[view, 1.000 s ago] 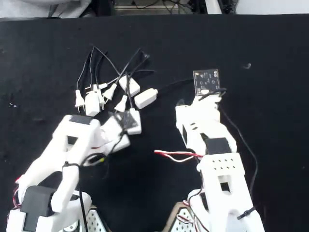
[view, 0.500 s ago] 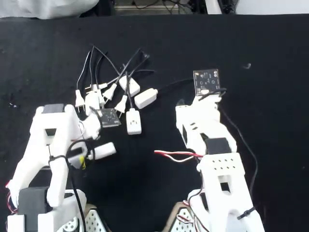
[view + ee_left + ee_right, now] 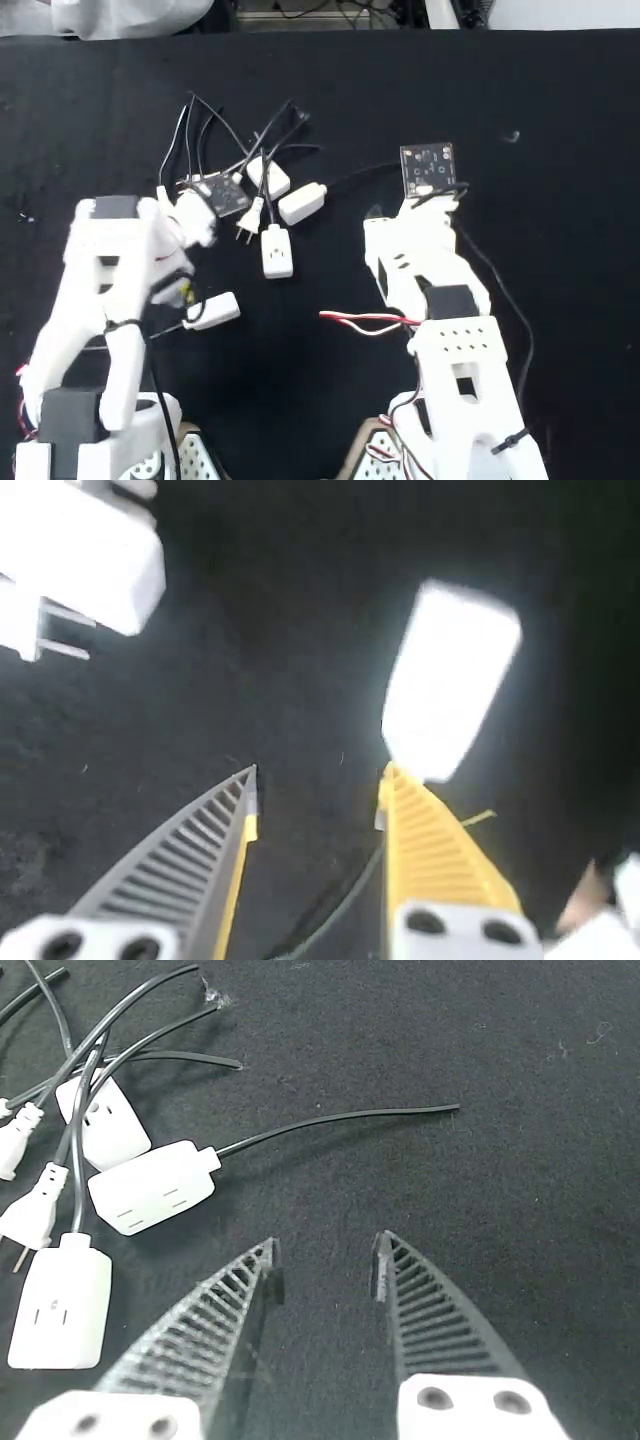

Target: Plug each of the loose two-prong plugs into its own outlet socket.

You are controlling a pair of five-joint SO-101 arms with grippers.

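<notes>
Boxy white sockets (image 3: pixel 152 1188), pronged plugs (image 3: pixel 30 1218), matte black table (image 3: pixel 520 1160)

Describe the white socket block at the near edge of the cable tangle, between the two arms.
The socket block is a white rounded rectangle, plastic by its look. It lies flat on the black table with its slotted face up. A black cord leaves its far end and runs into the tangle. A small white plug lies close beside that end. Nothing holds it.
</notes>
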